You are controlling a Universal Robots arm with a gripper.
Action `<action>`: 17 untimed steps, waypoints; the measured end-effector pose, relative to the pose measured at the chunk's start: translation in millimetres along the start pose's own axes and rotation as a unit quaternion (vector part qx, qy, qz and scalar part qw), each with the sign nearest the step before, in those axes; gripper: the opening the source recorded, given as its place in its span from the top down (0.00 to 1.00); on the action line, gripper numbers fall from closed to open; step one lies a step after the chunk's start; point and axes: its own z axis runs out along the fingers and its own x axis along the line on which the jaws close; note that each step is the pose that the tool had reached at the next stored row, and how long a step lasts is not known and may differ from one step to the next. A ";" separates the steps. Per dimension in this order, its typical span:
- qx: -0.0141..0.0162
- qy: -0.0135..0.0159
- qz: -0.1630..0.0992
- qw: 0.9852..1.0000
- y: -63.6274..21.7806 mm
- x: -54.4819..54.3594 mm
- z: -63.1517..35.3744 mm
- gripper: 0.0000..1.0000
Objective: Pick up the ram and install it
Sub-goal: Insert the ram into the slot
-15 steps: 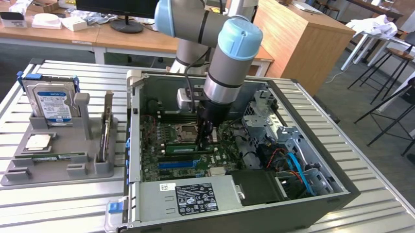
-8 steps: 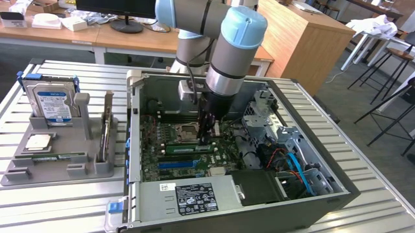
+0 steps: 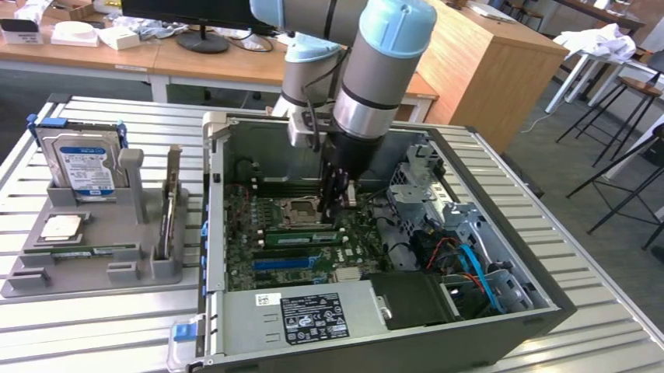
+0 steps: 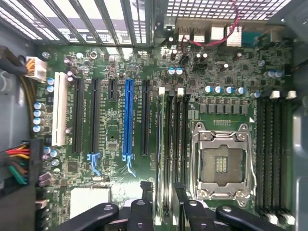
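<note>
2 views: ext + wrist, both on open PC case point(image 3: 214, 217) sitting on slatted surface point(image 3: 607, 338).
step: install end of task (judged). Pincer point(image 3: 340, 216) sits low inside case over mobo, at DIMM slots beside CPU socket point(image 3: 295, 210).
pincer state: wide apart, gripping nothing; fingers point(image 4: 144, 207) stand either side of one slot.
ram: green stick w/ pale label point(image 3: 301, 236), upright in slot just beside socket, right under pincer. Looks seated; latch state too small to tell.
progress: near done if stick is fully home, judgement only.
next move needs: straight vertical clearance, no sideways drag on stick or slot clips point(image 4: 161, 90); an even press on both ends if stick isn't fully down.
ext adds: stick's green face + label; grey tray point(image 3: 145, 268) w/ hard drive point(image 3: 83, 167), CPU chip point(image 3: 62, 227) and another green strip point(image 3: 81, 251) lying flat, well apart from pincer. Could be 2nd ram, can't tell.
wrist adds: top-down look at how fingers straddle slot, stick edge-on so hard to pick out; blue PCIe slot point(image 4: 127, 120); socket pins bare, no chip in it.
</note>
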 end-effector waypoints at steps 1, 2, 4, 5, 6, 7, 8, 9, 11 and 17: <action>0.000 0.000 0.000 1.000 0.1 0.0 -2.9 0.69; 0.000 0.000 0.000 1.000 0.2 -0.1 -5.6 0.69; 0.000 0.000 0.000 1.000 0.5 -0.2 -11.3 0.69; 0.000 0.000 0.000 1.000 0.6 -0.3 -14.2 0.69; 0.000 0.000 0.000 1.000 0.7 -0.3 -17.4 0.69; 0.000 0.000 0.000 1.000 0.8 -0.4 -20.4 0.69; 0.000 0.000 0.000 1.000 0.9 -0.4 -23.2 0.69; 0.000 0.000 0.000 1.000 1.1 -0.5 -26.4 0.69; 0.000 0.000 0.000 1.000 1.2 -0.7 -32.6 0.69; 0.000 0.000 0.000 1.000 1.8 -1.0 -50.9 0.69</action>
